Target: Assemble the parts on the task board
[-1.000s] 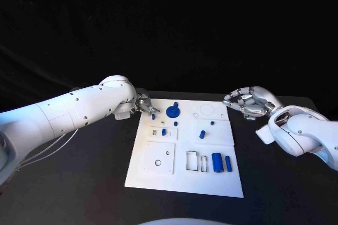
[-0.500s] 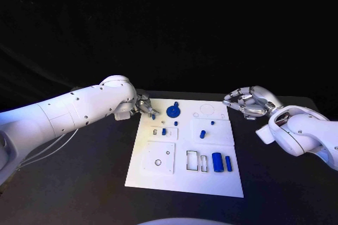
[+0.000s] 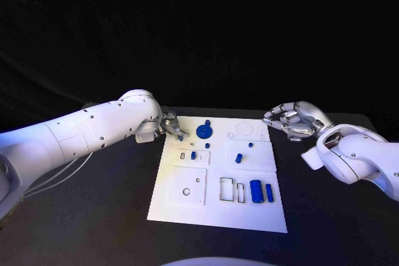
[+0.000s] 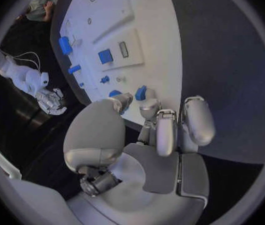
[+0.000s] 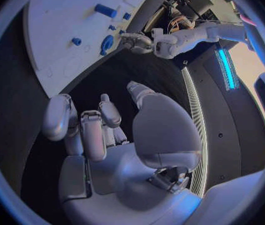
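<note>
While my left hand (image 3: 172, 126) sits at the upper left corner of the board (image 3: 218, 211), its fingertips (image 4: 146, 106) hover just above a small blue peg (image 3: 180, 138) right at the board's edge; in the left wrist view the peg (image 4: 140, 92) shows on the board beyond the fingertips, the fingers lying close alongside. My right hand (image 3: 293, 122) hovers off the board's upper right corner, above the black table (image 3: 100, 220), fingers curled inward and holding nothing; the right wrist view shows that hand (image 5: 117, 130) with fingers bent over bare table. On the board, a blue disc with a knob (image 3: 204, 129) lies near the top, just right of my left fingertips. Below it are small blue pieces: one (image 3: 194, 155) in the left middle panel, one (image 3: 208, 145) just above and right of it, one tilted piece (image 3: 238, 158) in the right middle panel, and a tiny one (image 3: 250, 145) above that. Toward the lower right of the board a thick blue cylinder (image 3: 256, 191) and a slimmer bar (image 3: 268, 191) lie side by side, next to two rectangular cut-outs (image 3: 227, 188).
</note>
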`<action>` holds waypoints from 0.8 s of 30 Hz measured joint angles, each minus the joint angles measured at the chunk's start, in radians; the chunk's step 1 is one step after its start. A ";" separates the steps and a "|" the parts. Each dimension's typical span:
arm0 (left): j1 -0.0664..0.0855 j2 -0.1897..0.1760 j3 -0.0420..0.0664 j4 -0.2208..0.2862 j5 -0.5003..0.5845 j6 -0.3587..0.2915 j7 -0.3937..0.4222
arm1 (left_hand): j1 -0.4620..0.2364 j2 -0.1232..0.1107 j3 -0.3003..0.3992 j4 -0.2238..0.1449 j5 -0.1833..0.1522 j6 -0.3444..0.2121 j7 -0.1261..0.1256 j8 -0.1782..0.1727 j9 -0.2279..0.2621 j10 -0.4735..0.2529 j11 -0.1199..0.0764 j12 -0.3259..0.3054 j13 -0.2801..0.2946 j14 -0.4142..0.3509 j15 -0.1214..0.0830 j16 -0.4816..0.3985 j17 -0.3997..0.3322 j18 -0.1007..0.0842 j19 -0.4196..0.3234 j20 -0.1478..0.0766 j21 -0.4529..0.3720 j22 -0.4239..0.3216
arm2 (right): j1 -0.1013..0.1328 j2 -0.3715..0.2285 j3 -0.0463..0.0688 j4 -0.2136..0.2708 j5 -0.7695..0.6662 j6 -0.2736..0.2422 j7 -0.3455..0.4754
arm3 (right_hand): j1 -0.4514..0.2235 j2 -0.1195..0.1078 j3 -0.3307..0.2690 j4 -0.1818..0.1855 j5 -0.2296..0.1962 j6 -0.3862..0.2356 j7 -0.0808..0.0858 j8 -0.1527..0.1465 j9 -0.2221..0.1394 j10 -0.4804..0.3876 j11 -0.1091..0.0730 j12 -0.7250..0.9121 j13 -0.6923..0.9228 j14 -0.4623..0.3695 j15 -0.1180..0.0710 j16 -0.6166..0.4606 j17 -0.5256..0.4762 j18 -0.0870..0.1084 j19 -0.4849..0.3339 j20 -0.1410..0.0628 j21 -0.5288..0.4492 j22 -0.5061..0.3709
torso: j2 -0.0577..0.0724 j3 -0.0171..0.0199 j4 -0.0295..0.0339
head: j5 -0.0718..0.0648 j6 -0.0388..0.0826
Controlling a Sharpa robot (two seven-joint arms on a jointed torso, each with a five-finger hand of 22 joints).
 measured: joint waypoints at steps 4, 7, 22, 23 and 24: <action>0.000 0.000 -0.001 -0.003 0.007 -0.003 0.000 | 0.048 0.026 0.023 -0.003 0.000 0.004 -0.002 0.004 0.000 -0.004 -0.004 0.000 0.000 0.000 0.000 0.000 0.000 0.000 0.000 0.000 0.000 0.000 | 0.000 0.000 0.000 0.000 0.000 0.000 0.000 | 0.000 0.000 0.000 0.000 0.000 0.000 0.000 0.000 0.000 0.000 0.000 0.000 0.000 0.000 0.000 0.000 0.000 0.000 0.000 0.000 0.000 0.000 | 0.000 -0.0002 0.0001 | 0.001 -0.001; 0.000 0.000 -0.001 -0.005 0.015 -0.008 -0.001 | 0.107 0.046 0.065 -0.017 0.000 0.005 -0.002 0.013 0.000 -0.007 -0.007 0.000 0.000 0.000 0.000 0.000 0.000 0.000 0.000 0.000 0.000 0.001 | 0.000 0.000 0.000 -0.001 0.000 0.000 0.000 | 0.000 0.000 0.000 0.000 0.000 0.000 0.000 0.000 0.000 0.000 0.000 0.000 0.000 0.000 0.000 0.000 0.000 0.000 0.000 0.000 0.000 0.000 | 0.000 -0.0001 0.0001 | 0.001 -0.002; 0.000 -0.009 -0.003 -0.001 0.088 -0.040 0.000 | 0.183 0.027 0.228 0.007 -0.009 -0.016 -0.008 0.088 0.005 -0.005 -0.016 0.007 0.007 0.000 0.000 0.000 0.000 0.000 0.000 0.000 0.004 0.008 | -0.002 0.002 -0.001 -0.004 0.000 0.001 -0.001 | 0.000 0.000 -0.004 0.004 0.000 0.000 0.000 0.000 0.000 0.000 0.000 0.000 0.000 0.000 0.000 0.000 0.001 0.000 0.000 0.000 0.000 0.000 | -0.001 0.0004 0.0000 | 0.003 -0.006; 0.000 -0.013 -0.003 0.003 0.097 -0.041 0.000 | 0.183 0.027 0.231 0.009 -0.009 -0.016 -0.008 0.088 0.005 -0.005 -0.016 0.007 0.008 0.000 0.000 0.000 0.000 0.000 0.000 0.000 0.004 0.009 | -0.002 0.002 -0.001 -0.004 0.000 0.002 -0.001 | 0.000 0.000 -0.004 0.004 0.000 0.000 0.000 0.000 0.000 0.000 0.000 0.000 0.000 0.000 0.000 0.000 0.001 0.000 0.000 0.000 0.000 0.000 | -0.001 0.0006 -0.0002 | 0.004 -0.006; 0.000 -0.017 -0.003 0.006 0.105 -0.042 0.000 | 0.183 0.027 0.233 0.011 -0.009 -0.016 -0.008 0.088 0.005 -0.005 -0.016 0.008 0.010 0.000 0.000 0.000 0.000 0.000 0.000 0.000 0.004 0.010 | -0.003 0.002 -0.001 -0.004 0.000 0.002 -0.001 | 0.000 0.000 -0.004 0.004 0.000 0.000 0.000 0.000 0.000 0.000 0.000 0.000 0.000 0.000 0.000 0.000 0.001 0.000 0.000 0.000 0.000 0.000 | -0.001 0.0008 -0.0002 | 0.004 -0.006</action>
